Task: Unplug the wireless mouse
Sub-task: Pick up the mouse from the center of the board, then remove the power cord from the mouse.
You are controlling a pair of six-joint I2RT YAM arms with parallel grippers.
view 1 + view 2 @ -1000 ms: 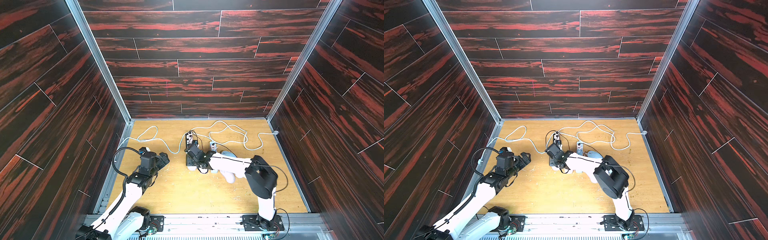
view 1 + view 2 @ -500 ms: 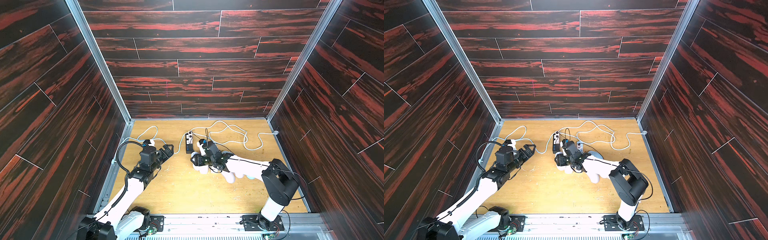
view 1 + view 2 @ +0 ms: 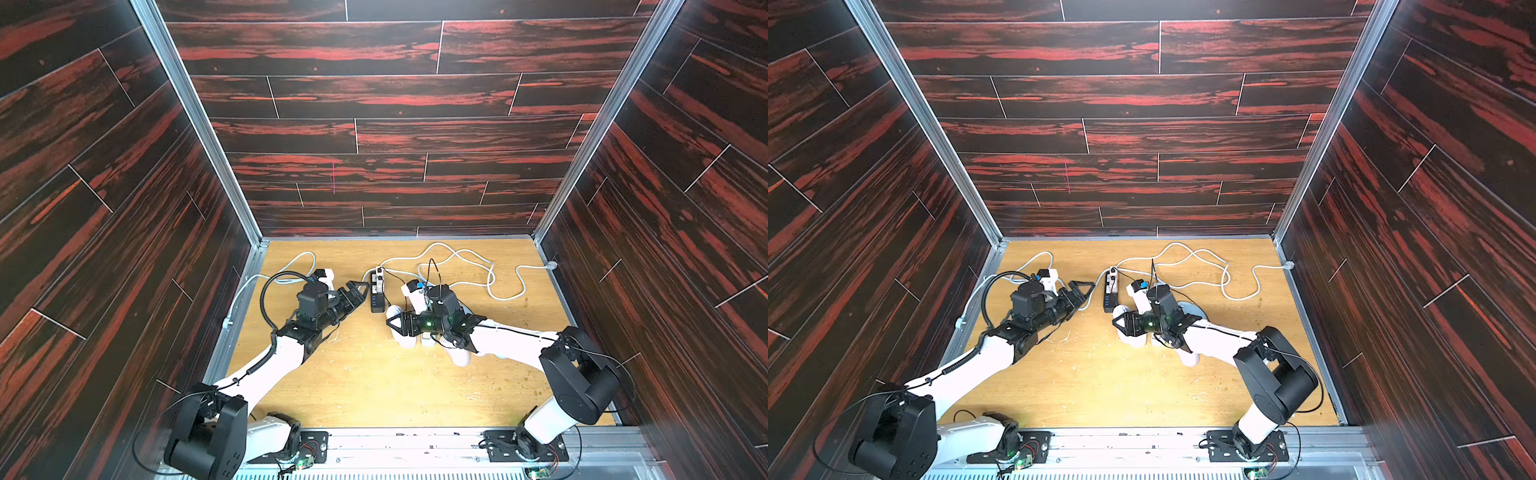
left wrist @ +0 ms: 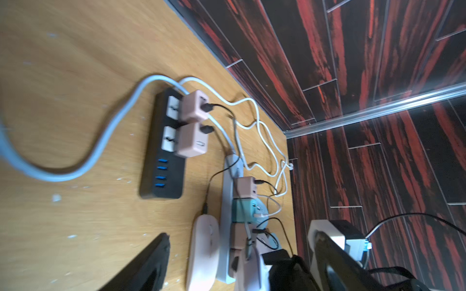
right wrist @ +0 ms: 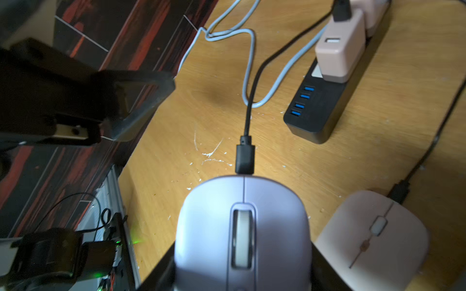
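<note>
My right gripper (image 5: 242, 274) is shut on the wireless mouse (image 5: 242, 231), a lavender-white one with a scroll wheel, its jaws pressing on both sides. A black cable plug (image 5: 244, 157) sits in the mouse's front, and its cable runs to a pink charger (image 5: 340, 50) on the black power strip (image 5: 322, 105). In both top views the right gripper (image 3: 397, 326) (image 3: 1125, 325) lies over the mouse (image 3: 406, 343), just in front of the strip (image 3: 376, 297). My left gripper (image 3: 355, 293) (image 4: 240, 235) is open and empty, left of the strip.
A second, pinkish mouse (image 5: 373, 239) lies beside the held one, against a white power strip (image 4: 227, 201) carrying pink and teal chargers. White and grey cables (image 3: 469, 266) loop across the back of the wooden floor. Dark panelled walls enclose three sides.
My left gripper has moved forward and to the right, up beside the black power strip. The right gripper stays on the mouse while its elbow has swung out to the right.
</note>
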